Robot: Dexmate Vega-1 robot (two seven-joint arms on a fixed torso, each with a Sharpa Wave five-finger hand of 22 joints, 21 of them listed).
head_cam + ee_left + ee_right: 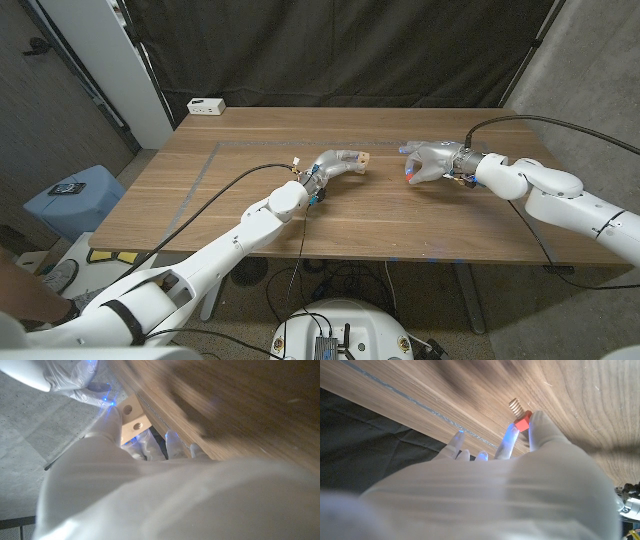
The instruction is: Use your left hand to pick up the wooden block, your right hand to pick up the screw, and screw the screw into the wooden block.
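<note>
Wooden block [132, 419]: we are holding it in the left robot hand [338, 164] at the frame's middle, drilled face turned toward the right side, probably so the holes are facing the screw.
Screw [518, 416]: we are pinching its red head in the right robot hand [428, 162], threaded tip pointing outward, right of centre.
Gap: the two are hanging well apart over the surface [400, 215].
Writing: we are reading none.
</note>
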